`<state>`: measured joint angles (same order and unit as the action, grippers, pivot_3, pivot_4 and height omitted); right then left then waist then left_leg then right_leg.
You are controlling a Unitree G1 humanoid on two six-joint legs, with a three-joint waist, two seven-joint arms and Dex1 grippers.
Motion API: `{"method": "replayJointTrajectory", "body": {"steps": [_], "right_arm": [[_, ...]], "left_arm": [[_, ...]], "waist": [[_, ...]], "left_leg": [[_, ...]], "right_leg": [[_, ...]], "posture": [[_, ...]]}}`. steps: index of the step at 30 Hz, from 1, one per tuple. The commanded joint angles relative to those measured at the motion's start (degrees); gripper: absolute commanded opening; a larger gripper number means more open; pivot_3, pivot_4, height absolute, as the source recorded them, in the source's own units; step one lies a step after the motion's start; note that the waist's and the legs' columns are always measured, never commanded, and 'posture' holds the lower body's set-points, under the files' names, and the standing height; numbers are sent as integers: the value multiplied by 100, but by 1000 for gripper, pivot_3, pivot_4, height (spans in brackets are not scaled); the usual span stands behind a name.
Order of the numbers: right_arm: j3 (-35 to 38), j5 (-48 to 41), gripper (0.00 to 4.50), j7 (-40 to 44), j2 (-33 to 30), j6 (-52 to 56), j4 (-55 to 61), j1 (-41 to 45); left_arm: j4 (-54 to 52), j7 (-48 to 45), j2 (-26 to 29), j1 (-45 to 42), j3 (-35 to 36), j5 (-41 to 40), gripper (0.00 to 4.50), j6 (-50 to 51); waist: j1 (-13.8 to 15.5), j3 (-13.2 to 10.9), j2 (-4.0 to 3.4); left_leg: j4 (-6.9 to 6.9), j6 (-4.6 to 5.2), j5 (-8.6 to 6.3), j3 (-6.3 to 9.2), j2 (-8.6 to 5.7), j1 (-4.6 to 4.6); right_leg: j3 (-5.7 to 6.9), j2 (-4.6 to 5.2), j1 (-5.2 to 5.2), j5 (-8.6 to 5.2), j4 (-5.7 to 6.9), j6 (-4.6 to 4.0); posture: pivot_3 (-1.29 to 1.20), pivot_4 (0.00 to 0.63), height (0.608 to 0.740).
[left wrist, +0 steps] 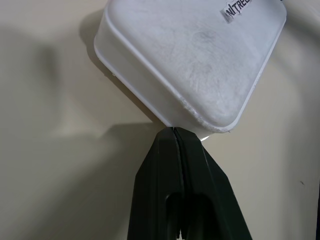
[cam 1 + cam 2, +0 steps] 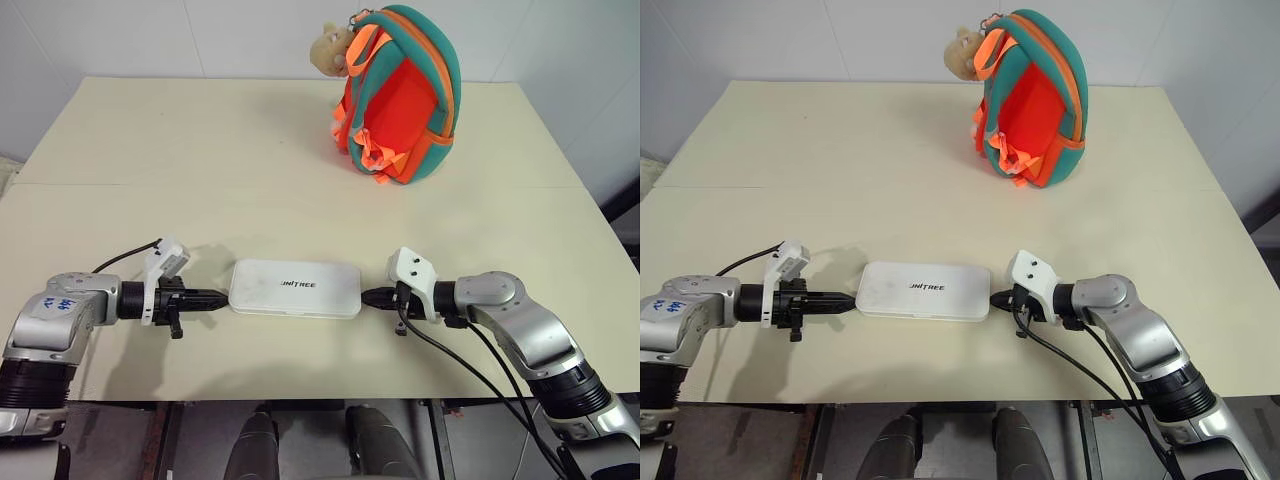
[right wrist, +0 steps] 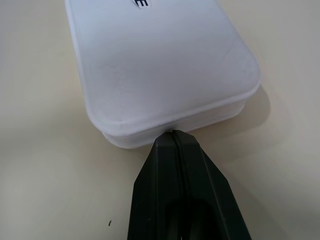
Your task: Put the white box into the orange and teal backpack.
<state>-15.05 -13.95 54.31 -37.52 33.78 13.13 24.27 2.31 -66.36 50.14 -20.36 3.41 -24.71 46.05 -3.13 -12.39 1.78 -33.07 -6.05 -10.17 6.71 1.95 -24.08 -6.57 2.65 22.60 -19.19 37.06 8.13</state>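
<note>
Landmark for you: the white box (image 2: 294,288). It lies flat on the cream table (image 2: 200,160), near the front edge, its long axis running side to side across your reach. The orange and teal backpack (image 2: 400,95) stands upright well beyond the box, toward the far edge and a little to the right, plush charm at its top.

The left gripper (image 2: 222,297) sits at the box's left short end, the right gripper (image 2: 366,296) at its right short end — both point inward along the long axis, so the box lies squarely between them. Both have their fingers pressed together with nothing held; each tip meets or nearly meets the box's edge (the wrist views suggest contact, not certain). Neither arm is nearer.

Expect a two-sided squeeze — slippery, judging by the smooth rounded edges.
</note>
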Motion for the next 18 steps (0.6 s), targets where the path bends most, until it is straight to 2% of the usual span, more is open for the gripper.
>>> {"method": "replayJointTrajectory", "body": {"steps": [1,7,18], "right_arm": [[42,-81,0,93,14,-115,275,-10],[201,-114,0,95,-153,-93,466,-268],[487,17,0,84,-372,-442,101,-298]], "left_arm": [[-192,4,78,8,131,-110,19,-83],[91,29,206,43,422,-51,19,-518],[140,191,295,174,790,-67,19,-540]], "waist": [[2,0,0],[5,0,0],[3,0,0]], "left_leg": [[0,0,0,0,0,0],[2,0,0,0,0,-1],[2,0,0,-1,0,0]], "right_leg": [[0,0,0,0,0,0],[0,0,0,0,-3,0],[0,1,-1,-1,-7,-2]], "posture": [[0,150,740],[0,150,740],[0,150,740]]}}
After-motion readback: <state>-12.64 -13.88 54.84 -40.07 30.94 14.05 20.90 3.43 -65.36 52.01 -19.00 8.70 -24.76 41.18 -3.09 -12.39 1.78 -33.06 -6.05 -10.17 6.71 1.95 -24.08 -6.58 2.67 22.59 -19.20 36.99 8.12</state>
